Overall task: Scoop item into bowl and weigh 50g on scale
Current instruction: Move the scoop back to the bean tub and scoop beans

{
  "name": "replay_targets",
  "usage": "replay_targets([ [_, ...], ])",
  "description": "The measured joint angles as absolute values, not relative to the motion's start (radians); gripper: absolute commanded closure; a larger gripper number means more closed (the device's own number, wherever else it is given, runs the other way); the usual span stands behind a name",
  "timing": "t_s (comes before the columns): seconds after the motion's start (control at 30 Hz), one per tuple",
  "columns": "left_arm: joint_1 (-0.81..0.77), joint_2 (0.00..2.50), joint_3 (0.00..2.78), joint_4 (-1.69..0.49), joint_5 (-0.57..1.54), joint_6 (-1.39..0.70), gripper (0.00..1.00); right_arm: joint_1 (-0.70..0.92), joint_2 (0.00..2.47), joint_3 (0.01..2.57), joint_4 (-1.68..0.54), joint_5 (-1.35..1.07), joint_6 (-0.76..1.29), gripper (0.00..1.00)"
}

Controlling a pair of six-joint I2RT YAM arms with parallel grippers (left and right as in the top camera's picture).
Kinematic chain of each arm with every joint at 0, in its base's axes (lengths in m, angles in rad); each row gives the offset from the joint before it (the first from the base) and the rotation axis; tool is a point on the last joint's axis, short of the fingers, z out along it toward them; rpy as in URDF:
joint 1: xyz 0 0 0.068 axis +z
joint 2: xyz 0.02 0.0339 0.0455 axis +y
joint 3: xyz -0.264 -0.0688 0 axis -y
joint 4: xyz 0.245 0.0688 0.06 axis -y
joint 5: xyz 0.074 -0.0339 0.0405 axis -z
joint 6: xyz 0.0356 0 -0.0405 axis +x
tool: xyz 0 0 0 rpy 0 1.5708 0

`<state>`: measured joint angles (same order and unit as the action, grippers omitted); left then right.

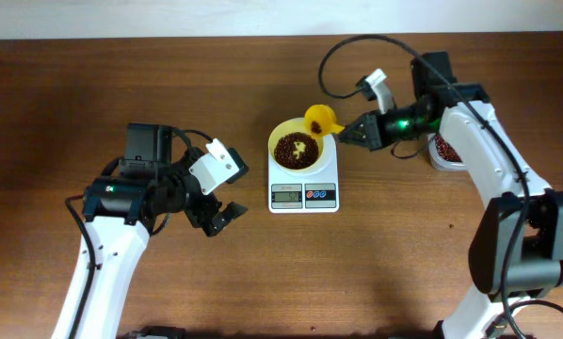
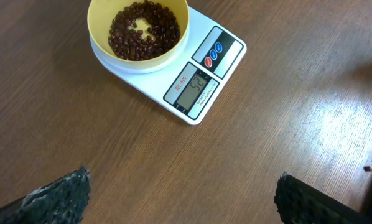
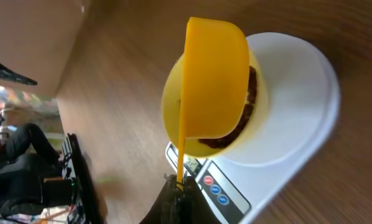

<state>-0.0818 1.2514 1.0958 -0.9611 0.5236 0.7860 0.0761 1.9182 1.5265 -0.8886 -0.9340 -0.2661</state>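
The pale yellow bowl (image 1: 297,149) stands on the white scale (image 1: 303,195) and holds many dark red-brown beans (image 1: 291,148). In the left wrist view the bowl (image 2: 138,32) and the scale (image 2: 198,87) show, with digits lit on the display. My right gripper (image 1: 349,133) is shut on the handle of the orange-yellow scoop (image 1: 321,120), held over the bowl's far right rim. In the right wrist view the scoop (image 3: 214,78) is tipped over the bowl (image 3: 173,106), its handle in my fingers (image 3: 181,184). My left gripper (image 1: 220,218) is open and empty, left of the scale.
A clear plastic tub (image 1: 444,152) with more beans stands at the right, partly behind the right arm. One stray bean (image 1: 452,225) lies on the brown wooden table (image 1: 376,273) right of the scale.
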Motion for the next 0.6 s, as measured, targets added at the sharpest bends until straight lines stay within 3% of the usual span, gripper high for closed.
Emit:
replay_targets([
  [0.3, -0.082, 1.251, 1.096, -0.961, 0.524, 0.786, 0.01, -0.286, 1.918, 1.532, -1.098, -0.958, -0.304, 0.96],
  [0.47, -0.082, 1.251, 1.096, -0.961, 0.524, 0.786, 0.01, -0.500, 1.903, 1.533, -1.140, -0.772, -0.322, 0.96],
  [0.6, -0.082, 1.251, 1.096, -0.961, 0.524, 0.786, 0.01, -0.485, 1.815, 1.534, -1.046, -0.476, -0.328, 0.96],
])
